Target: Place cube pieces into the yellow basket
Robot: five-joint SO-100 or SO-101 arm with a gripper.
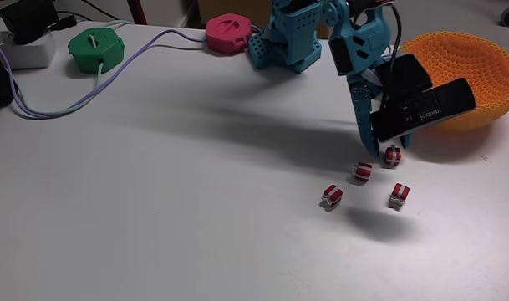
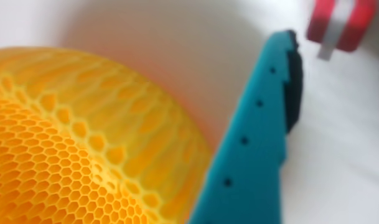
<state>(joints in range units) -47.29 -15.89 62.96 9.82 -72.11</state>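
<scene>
Fixed view showed the turquoise arm bent low over the white bench (image 1: 154, 209), its gripper (image 1: 379, 144) reaching down just beside the nearest of four red-and-white striped cubes. That cube (image 1: 392, 155) sat right at the fingertip, another (image 1: 363, 171) close beside it, and two more lay a little nearer the camera, one to the left (image 1: 332, 196) and one to the right (image 1: 398, 195). All four rested on the bench, so I judged most of the job was yet to be done; I could not see into the yellow basket (image 1: 480, 75) well enough to say whether anything lay inside. The basket stood at the right edge of the bench, just behind the arm's black camera housing (image 1: 421, 109).

In the wrist view the honeycomb mesh of the basket (image 2: 65, 143) bulged at the left, one turquoise finger (image 2: 257, 143) crossed the middle, and a striped cube (image 2: 341, 22) lay beyond its tip, apart from it. The jaws looked spread, with nothing pinched between them.

The bench was plain, matte and white, softly shadowed under the arm. At the far edge sat a green round casing (image 1: 95, 48) and a pink one (image 1: 231, 33), with lilac cables (image 1: 112, 75) looping across to a white adapter (image 1: 24, 52).
</scene>
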